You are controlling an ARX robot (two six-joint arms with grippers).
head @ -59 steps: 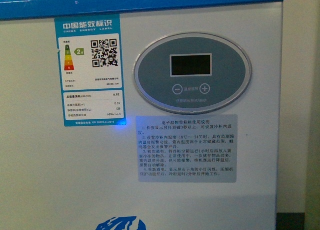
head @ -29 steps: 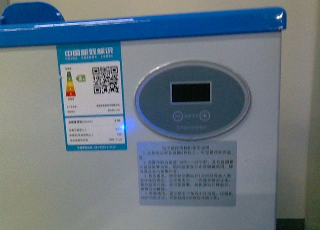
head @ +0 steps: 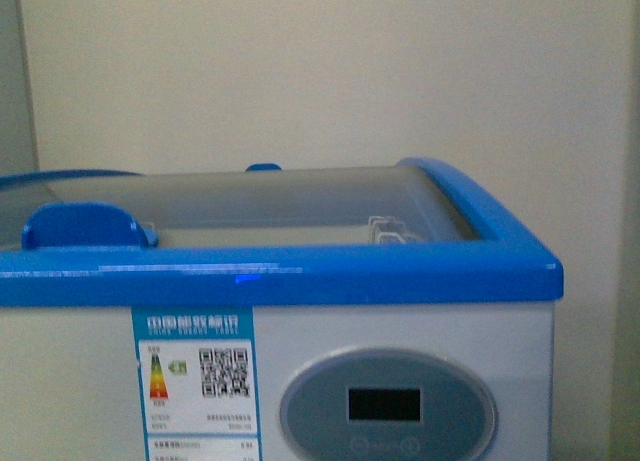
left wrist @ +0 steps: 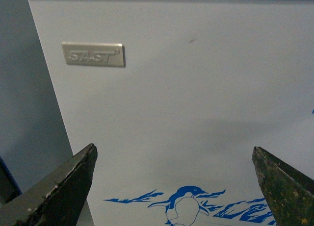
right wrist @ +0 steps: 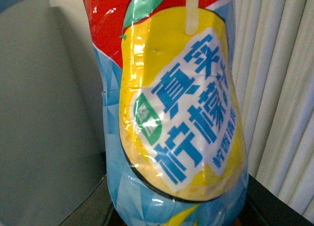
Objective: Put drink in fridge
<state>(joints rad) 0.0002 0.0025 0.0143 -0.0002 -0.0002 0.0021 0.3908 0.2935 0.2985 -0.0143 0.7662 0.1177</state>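
The drink (right wrist: 171, 113) is shown upright and very close in the right wrist view, flanked low down by dark fingers (right wrist: 274, 209). Its label is red at the top, with a yellow lemon shape bearing blue writing, and pale blue below. The fridge (head: 400, 271) is a white chest with a blue rim. A curved glass lid (head: 250, 206) spans its top. An oval grey control panel (head: 388, 406) and a blue penguin picture (left wrist: 186, 209) are set on its front.
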